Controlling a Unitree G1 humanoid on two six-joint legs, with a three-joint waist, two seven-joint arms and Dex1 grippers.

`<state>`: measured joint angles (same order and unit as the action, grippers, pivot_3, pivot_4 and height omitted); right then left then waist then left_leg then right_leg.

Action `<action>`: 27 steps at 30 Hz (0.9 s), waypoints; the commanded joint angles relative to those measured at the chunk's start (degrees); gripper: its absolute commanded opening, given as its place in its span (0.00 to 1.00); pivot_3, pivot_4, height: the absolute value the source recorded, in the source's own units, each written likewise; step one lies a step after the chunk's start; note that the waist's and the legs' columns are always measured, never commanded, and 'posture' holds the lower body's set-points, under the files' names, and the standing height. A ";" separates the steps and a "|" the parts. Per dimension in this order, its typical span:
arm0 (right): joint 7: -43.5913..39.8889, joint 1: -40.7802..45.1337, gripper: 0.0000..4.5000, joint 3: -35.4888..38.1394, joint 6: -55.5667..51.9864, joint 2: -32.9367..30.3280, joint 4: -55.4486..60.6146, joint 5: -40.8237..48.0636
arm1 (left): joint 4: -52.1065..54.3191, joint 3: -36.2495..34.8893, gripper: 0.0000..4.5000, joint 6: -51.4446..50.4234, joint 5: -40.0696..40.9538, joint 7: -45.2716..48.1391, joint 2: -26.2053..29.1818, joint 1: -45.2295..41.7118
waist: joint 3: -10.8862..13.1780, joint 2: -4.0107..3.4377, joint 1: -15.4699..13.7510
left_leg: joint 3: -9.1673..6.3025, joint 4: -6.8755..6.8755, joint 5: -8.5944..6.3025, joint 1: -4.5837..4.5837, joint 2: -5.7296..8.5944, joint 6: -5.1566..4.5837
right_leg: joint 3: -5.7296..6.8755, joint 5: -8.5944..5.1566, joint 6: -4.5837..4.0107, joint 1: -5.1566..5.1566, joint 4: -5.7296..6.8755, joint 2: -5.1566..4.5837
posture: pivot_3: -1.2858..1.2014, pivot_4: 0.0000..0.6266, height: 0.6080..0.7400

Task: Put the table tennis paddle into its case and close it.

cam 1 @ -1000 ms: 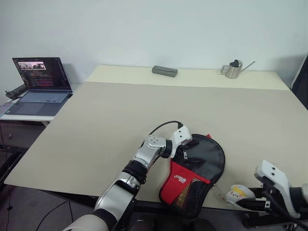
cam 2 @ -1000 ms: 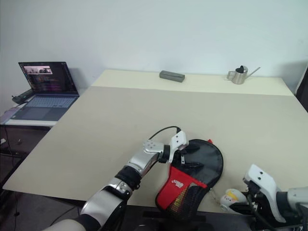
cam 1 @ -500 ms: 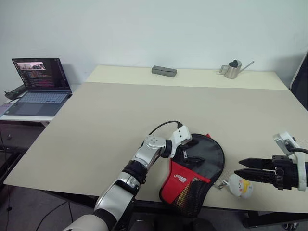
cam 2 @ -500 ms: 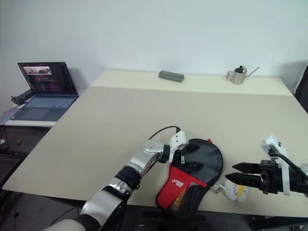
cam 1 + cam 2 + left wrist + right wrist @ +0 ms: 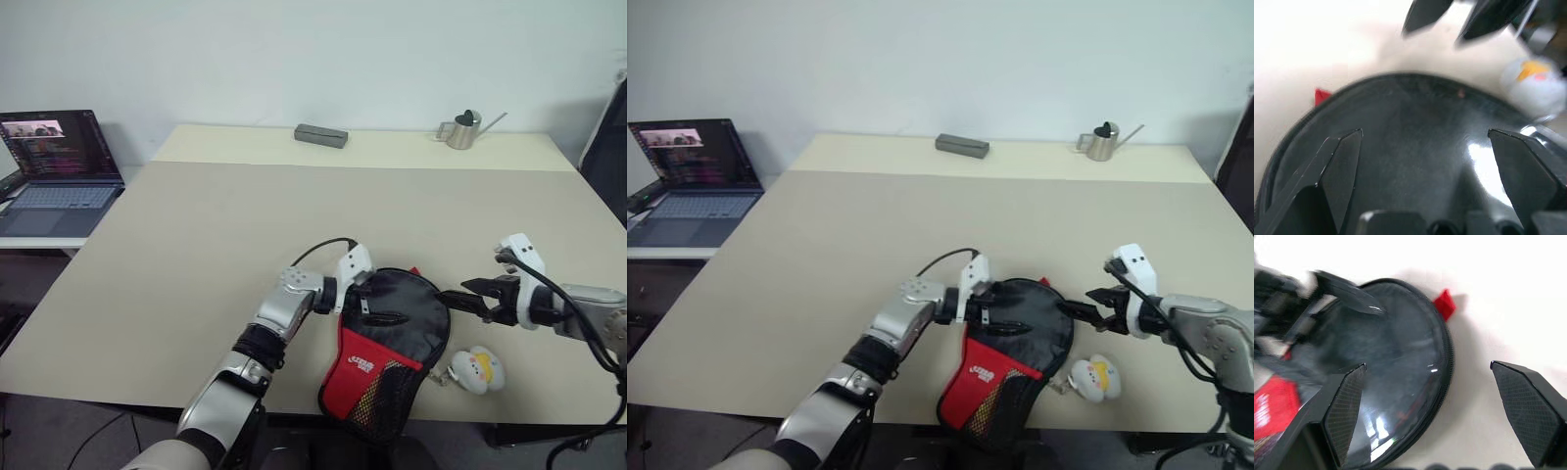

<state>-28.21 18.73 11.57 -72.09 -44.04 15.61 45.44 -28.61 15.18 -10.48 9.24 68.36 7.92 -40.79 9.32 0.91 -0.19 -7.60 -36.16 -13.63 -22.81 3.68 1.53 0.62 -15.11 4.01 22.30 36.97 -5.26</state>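
Note:
The case, black with a red panel and a mesh pocket, lies flat near the table's front edge, and its narrow end overhangs that edge. Its white pom-pom rests on the table to its right. My left gripper reaches in from the left and hovers open over the black round part. At the case's right rim my right gripper is open, its fingers pointing at the black face beside a small red tab. The table tennis paddle is hidden.
A laptop stands on a side desk at the left. A grey block and a small metal watering can sit at the far edge of the beige table. The table's front edge runs beneath the case's narrow end.
The view has shifted. My right gripper let go of the pom-pom, opened wide and moved from the front right edge up to the case's right rim. The pom-pom now lies on the table.

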 commanded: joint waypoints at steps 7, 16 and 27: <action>-1.38 1.52 0.99 -3.06 3.91 2.93 -2.36 -3.34 | 18.09 -4.50 1.00 -8.80 8.38 10.03 15.92 0.04 | 0.08 -0.05 0.89 | -0.01 0.04 -0.09 0.04 -0.03 -0.15 | -0.03 -0.03 -0.05 0.00 -0.01 0.04 | 0.52 0.24 1.00; -3.68 2.27 0.99 -7.04 8.84 5.52 -5.18 -7.61 | 27.10 -6.85 1.00 -13.31 12.48 11.43 26.01 7.08 | 0.15 -0.12 1.72 | -0.05 0.04 -0.10 0.05 -0.07 -0.16 | -0.04 -0.03 -0.08 -0.01 0.00 0.08 | 0.52 0.24 1.00; -5.14 5.70 0.38 -11.01 13.85 8.08 -11.25 -13.75 | 31.53 -7.57 1.00 -14.71 13.02 7.64 27.58 11.05 | 0.16 -0.13 1.87 | -0.01 0.04 -0.10 0.11 -0.10 -0.16 | -0.07 0.00 -0.13 -0.01 0.05 0.10 | 0.52 0.24 1.00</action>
<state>-32.81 23.55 0.48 -59.30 -35.80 4.55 32.62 0.49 9.23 -25.10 21.16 76.52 34.74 -29.87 9.48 0.78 1.68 -7.62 -36.12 -13.73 -22.71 3.58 1.37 0.56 -15.12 3.88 22.29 37.01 -5.17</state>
